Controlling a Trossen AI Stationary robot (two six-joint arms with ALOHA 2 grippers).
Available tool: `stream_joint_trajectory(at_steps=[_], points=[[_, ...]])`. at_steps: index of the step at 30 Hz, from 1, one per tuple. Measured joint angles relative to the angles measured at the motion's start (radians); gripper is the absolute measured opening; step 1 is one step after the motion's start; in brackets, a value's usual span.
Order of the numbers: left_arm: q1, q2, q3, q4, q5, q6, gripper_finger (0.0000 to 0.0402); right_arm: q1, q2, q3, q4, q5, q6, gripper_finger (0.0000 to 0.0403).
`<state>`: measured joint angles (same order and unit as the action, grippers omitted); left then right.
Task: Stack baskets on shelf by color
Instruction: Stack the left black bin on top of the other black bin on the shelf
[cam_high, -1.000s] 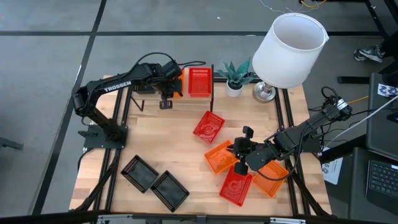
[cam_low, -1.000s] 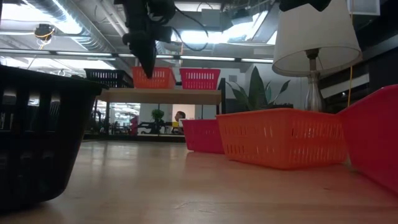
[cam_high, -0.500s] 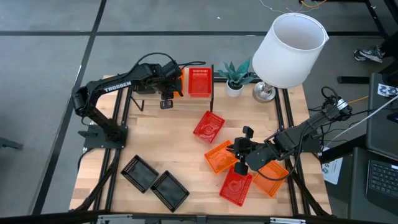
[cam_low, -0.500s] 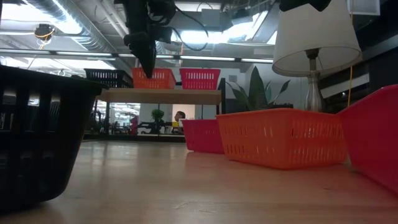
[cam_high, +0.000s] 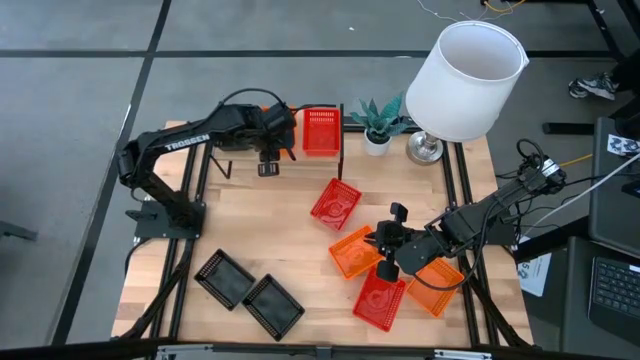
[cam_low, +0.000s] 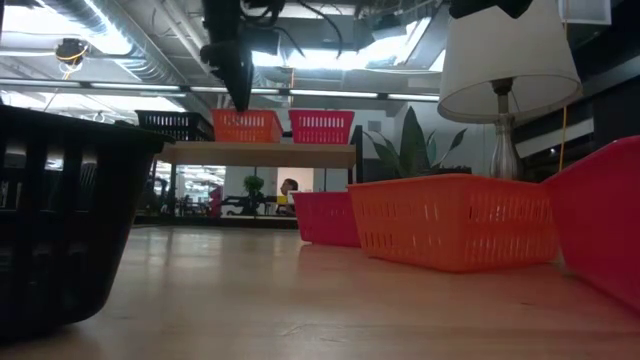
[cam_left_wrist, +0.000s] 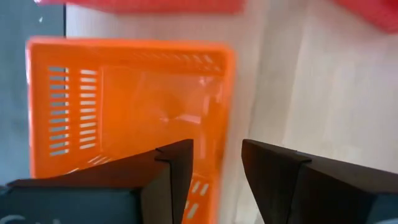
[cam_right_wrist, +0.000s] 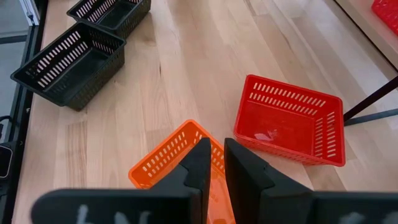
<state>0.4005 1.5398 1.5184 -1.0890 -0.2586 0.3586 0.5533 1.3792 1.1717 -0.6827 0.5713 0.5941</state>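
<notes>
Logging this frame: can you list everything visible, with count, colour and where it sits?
Table: one, light wood, under everything.
Shelf: one, light plank on black legs, back of the table.
Black baskets: three; two side by side at the front left, one at the shelf's left end.
Orange baskets: three; two at the front right, one mid-shelf.
Red baskets: three; one mid-table, one at the front right, one at the shelf's right end.
Lamp: one, white shade, back right.
Plant: one, green in a white pot, beside the lamp.
Left gripper: open, above the shelf's orange basket.
Right gripper: over the front-right baskets.
</notes>
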Motion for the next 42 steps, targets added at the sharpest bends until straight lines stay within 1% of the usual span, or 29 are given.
stream_joint_trajectory(at_steps=[5,9,11,16,18,21,26,29,32,35,38,42], points=[[-0.04,0.0,0.095,-0.069,0.007,-0.055,0.013,0.0,0.0,0.0,0.0,0.0,0.0,0.0045],[-0.086,-0.001,0.153,-0.114,0.014,-0.139,0.013,0.0,0.0,0.0,0.0,0.0,0.001,0.0045],[-0.114,-0.001,0.165,-0.139,0.052,-0.167,0.013,0.0,0.0,0.0,0.0,0.0,0.002,0.0045],[-0.188,0.0,0.162,-0.159,0.215,-0.174,0.013,0.0,0.0,0.0,0.0,-0.001,0.002,0.0045],[-0.224,-0.001,0.143,-0.118,0.244,-0.169,0.013,0.0,0.0,0.0,0.0,0.0,0.002,0.0045],[-0.275,0.001,0.116,-0.019,0.249,-0.168,0.013,0.0,0.0,0.0,-0.002,0.0,0.001,0.0045],[-0.343,0.0,0.037,0.255,0.246,-0.143,0.013,0.001,0.0,0.0,-0.003,-0.008,0.004,0.0045],[-0.376,0.009,-0.029,0.375,0.247,-0.08,0.013,0.016,0.0,0.0,-0.011,-0.029,0.069,0.0045],[-0.396,0.043,-0.087,0.398,0.247,-0.065,0.013,0.059,-0.001,0.0,-0.064,0.0,0.162,0.0045],[-0.401,0.106,-0.121,0.414,0.245,-0.065,0.013,0.111,-0.001,0.0,-0.146,0.065,0.272,0.0045],[-0.401,0.184,-0.126,0.446,0.242,-0.06,0.013,0.153,-0.002,0.0,-0.215,0.104,0.366,0.0045],[-0.396,0.257,-0.126,0.53,0.242,-0.047,0.013,0.185,-0.002,0.0,-0.225,0.115,0.425,0.0045]])
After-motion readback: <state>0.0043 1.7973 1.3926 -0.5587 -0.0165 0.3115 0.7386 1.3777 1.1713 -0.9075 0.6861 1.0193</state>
